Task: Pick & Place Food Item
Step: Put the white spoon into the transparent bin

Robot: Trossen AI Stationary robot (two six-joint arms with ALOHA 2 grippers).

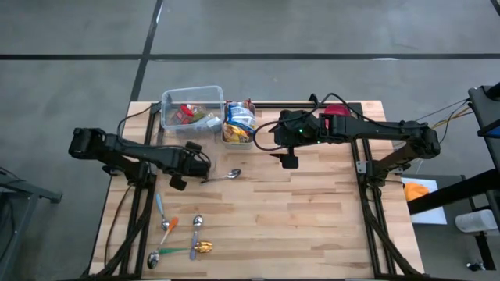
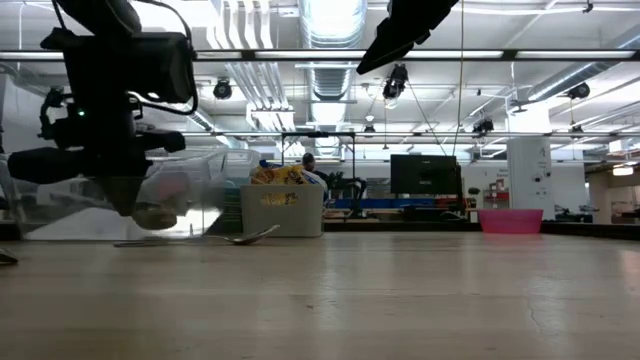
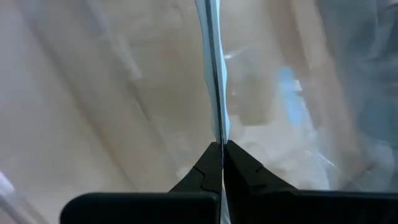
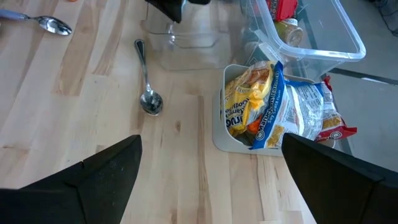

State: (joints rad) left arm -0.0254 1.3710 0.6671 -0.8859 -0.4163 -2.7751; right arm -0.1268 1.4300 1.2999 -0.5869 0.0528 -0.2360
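Note:
My left gripper [image 3: 222,146] is shut on a small clear plastic tub [image 4: 180,40], left of the table's middle [image 1: 195,154]. Behind it stands a large clear bin [image 1: 191,109] with red and yellow food packs. Beside that bin, a white bin [image 4: 219,134] holds yellow and blue snack bags [image 4: 267,106]. My right gripper [image 4: 211,180] hangs open above the table's middle [image 1: 289,160], right of the white bin, with nothing between its fingers. My left gripper pinches a thin clear wall of the tub [image 3: 214,93] between its two fingertips. The fingers come steeply from above, slanting down. In the low view the tub [image 2: 180,200] sits just at the table top; whether it rests there or hangs clear I cannot tell.
A metal spoon [image 1: 223,176] lies just right of the left gripper, also seen in the right wrist view [image 4: 146,81]. Several spoons and a gold-wrapped item [image 1: 203,248] lie near the front left. The table's right half is bare wood [image 1: 312,226] but for a pink bowl at the back.

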